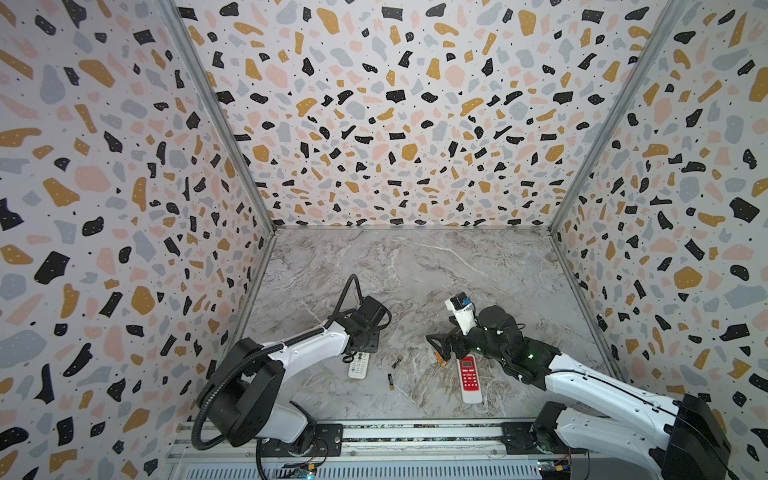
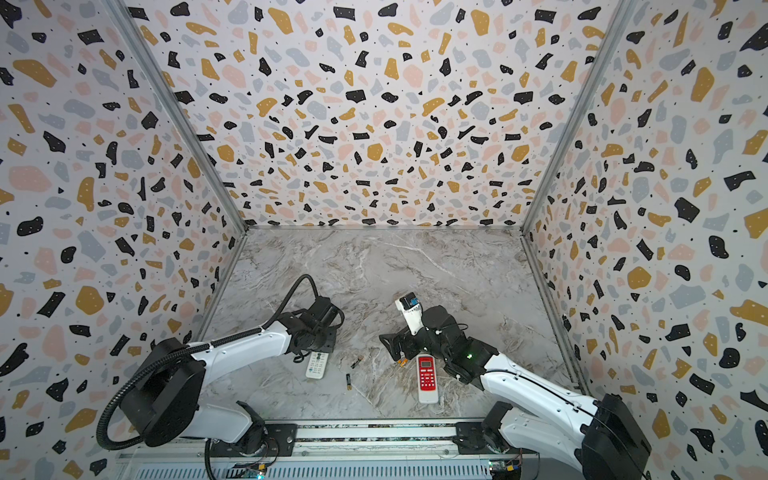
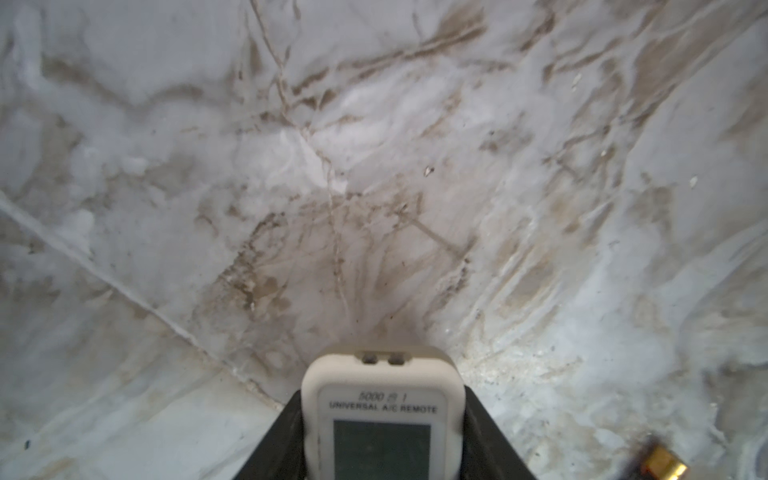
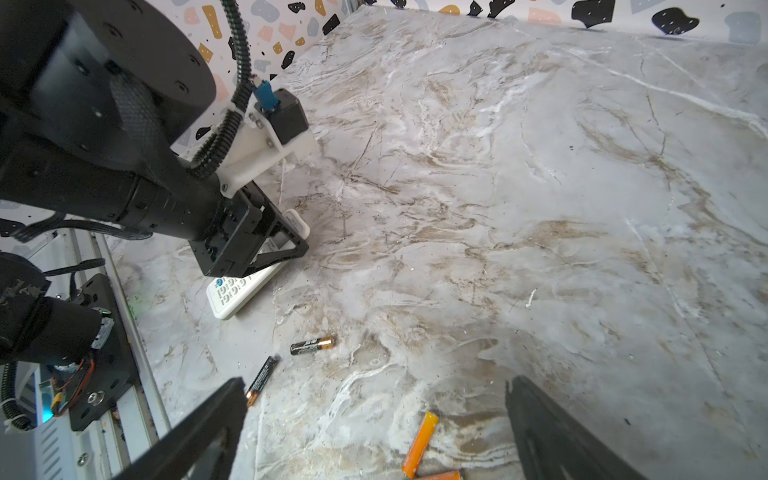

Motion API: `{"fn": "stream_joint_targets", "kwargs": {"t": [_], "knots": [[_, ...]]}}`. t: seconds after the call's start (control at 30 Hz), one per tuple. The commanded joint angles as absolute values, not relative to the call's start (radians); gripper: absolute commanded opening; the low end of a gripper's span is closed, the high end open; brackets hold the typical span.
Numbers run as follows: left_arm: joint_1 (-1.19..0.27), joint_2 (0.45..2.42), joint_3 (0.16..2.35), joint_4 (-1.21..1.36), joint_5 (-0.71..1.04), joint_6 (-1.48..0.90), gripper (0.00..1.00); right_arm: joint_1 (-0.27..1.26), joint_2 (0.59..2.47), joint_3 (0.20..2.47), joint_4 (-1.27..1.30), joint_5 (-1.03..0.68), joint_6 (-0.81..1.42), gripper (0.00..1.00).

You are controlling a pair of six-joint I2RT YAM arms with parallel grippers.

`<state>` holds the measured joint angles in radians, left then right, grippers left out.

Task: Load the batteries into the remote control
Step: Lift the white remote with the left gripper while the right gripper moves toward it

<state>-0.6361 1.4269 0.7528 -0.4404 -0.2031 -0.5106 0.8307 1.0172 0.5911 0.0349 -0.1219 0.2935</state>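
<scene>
Left fingers [image 3: 278,444], partly closed, pinch the white remote [image 3: 380,399] across its width at the display end, its matte rounded shell lying face up on the veined, marble-look bench [image 1: 415,270]. Its long axis runs near to far. Right fingers [image 4: 208,428] stand spread wide and empty, hovering well above the two orange batteries [image 4: 419,444], which lie between and just below them. One runs roughly along the fingers' reach; the other is cut off at the wrist view's edge. The right arm is plainly the nearer to that pair. The two black batteries [image 1: 393,371], glossy with gold ends, lie loose in the middle between the white remote and the red remote [image 1: 469,378]. The red remote rests face up just right of the orange pair. With both remotes showing their buttons, the battery bays probably face the bench.
</scene>
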Motion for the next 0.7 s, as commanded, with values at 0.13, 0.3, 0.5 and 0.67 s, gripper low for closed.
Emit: {"fn": "stream_joint_targets", "kwargs": {"t": [0.13, 0.3, 0.5, 0.67], "knots": [[-0.635, 1.325, 0.816, -0.262, -0.139, -0.508, 0.36, 0.826, 1.01, 0.663, 0.066, -0.19, 0.311, 1.0], [-0.635, 1.224, 0.801, -0.034, 0.025, -0.509, 0.33, 0.818, 0.972, 0.645, 0.147, -0.275, 0.375, 1.0], [-0.632, 1.133, 0.79, 0.206, 0.251, -0.545, 0.31, 0.806, 0.901, 0.581, 0.346, -0.427, 0.466, 0.99], [-0.63, 1.076, 0.718, 0.483, 0.448, -0.655, 0.3, 0.79, 0.883, 0.521, 0.504, -0.516, 0.53, 0.99]]}}
